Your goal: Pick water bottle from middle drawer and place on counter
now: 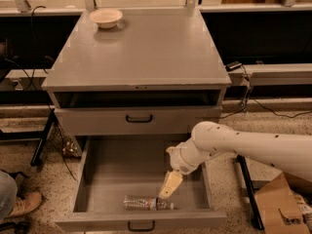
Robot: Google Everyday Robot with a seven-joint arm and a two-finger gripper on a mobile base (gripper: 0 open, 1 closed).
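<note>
A: Where's the gripper [168,186]?
B: Inside the open middle drawer [81,189], tip angled down, just over the cap end of the bottle [145,203]. It's open.
A: Is it touching the bottle?
B: Can't tell that. The bottle lies on its side on the drawer floor, close along the front wall.
A: And further out?
B: The white arm [243,147] reaches in from the drawer's right side. Above it, the upper drawer [97,122] is shut. The counter [146,57] carries a bowl [105,17] at its far left corner.
</note>
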